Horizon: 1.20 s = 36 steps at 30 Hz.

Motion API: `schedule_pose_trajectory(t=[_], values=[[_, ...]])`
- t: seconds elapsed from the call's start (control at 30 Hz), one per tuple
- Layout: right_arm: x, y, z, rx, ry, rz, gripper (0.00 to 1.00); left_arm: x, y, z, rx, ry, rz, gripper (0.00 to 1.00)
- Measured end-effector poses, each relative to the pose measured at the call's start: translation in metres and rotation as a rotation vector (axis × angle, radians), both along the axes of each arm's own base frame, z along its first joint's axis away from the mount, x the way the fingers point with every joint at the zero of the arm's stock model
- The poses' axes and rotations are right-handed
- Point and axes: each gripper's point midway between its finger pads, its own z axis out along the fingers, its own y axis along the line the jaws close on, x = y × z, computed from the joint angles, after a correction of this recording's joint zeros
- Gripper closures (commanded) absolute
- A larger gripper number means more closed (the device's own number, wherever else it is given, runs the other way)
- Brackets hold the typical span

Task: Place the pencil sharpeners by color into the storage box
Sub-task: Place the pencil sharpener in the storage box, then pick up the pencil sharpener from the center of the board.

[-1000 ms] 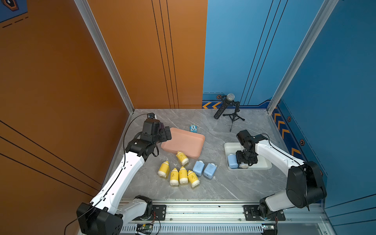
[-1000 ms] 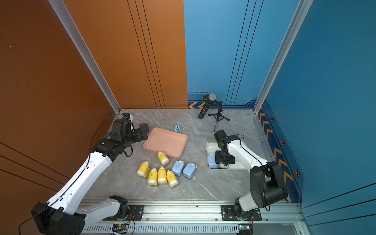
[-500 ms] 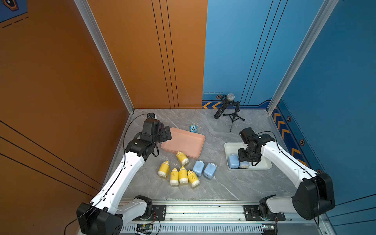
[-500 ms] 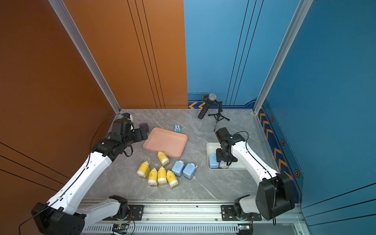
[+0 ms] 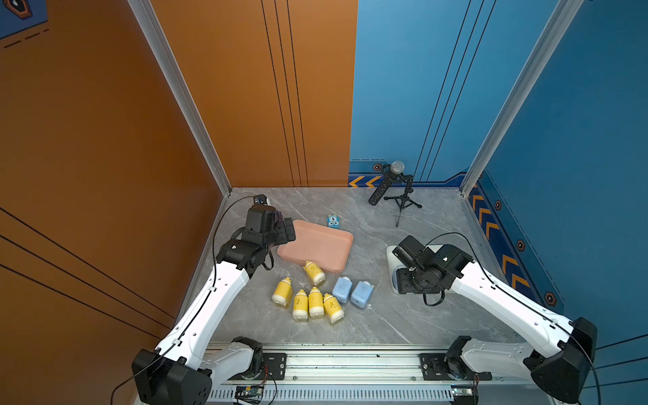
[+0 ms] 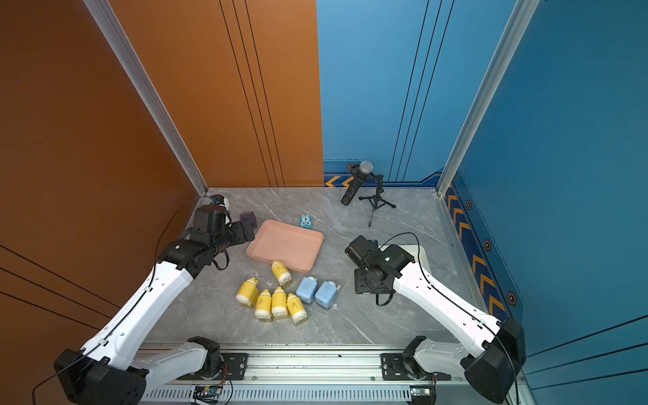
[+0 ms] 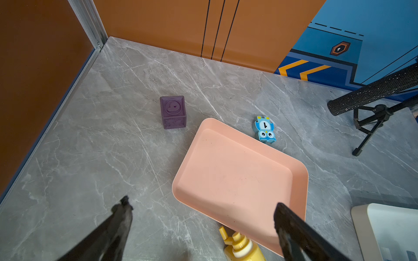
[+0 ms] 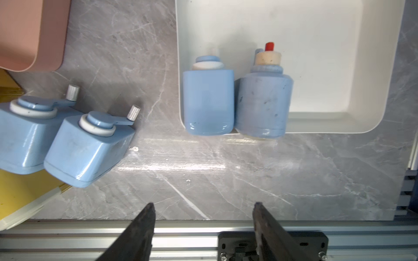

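Observation:
Several yellow pencil sharpeners [image 5: 316, 301] lie clustered on the grey table in front of the empty pink tray [image 5: 315, 245], with two light blue ones [image 5: 362, 294] beside them. Two more blue sharpeners [image 8: 208, 101] lie side by side in a corner of the white tray [image 8: 316, 56]. My right gripper [image 8: 204, 205] hangs open and empty over that corner in a top view [image 5: 406, 285]. My left gripper [image 7: 201, 203] stands wide open beside the pink tray's left corner, above a yellow sharpener [image 7: 243, 247], holding nothing.
A dark purple cube [image 7: 173, 111] and a small blue cartoon toy [image 7: 264, 128] sit behind the pink tray. A microphone on a tripod [image 5: 396, 186] stands at the back. The metal rail [image 8: 181, 230] runs along the table's front edge.
My right gripper has risen off the blue sharpeners in the white tray and drawn back toward the front, its jaws widening. The left arm has not moved.

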Motion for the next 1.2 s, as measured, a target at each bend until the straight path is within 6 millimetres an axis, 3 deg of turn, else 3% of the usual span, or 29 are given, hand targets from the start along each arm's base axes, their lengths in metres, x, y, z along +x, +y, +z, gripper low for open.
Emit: schedule_pose_trajectory(t=[0.3,0.5,0.73,1.2], values=[[-0.024,0.057,-0.008,0.101,-0.016,-0.097,0.23,-0.001,0.002,0.002,-0.003,-0.007,0.004,0.02],[-0.016,0.081,-0.032,0.099,0.015,-0.187,0.2,-0.003,0.003,0.003,-0.008,-0.011,0.009,0.02],[0.0,0.109,-0.038,0.134,0.029,-0.221,0.2,-0.002,0.004,0.003,-0.017,-0.009,0.013,0.02],[0.012,0.128,-0.06,0.148,0.104,-0.25,0.21,-0.002,0.007,0.002,-0.044,-0.005,0.023,0.02]])
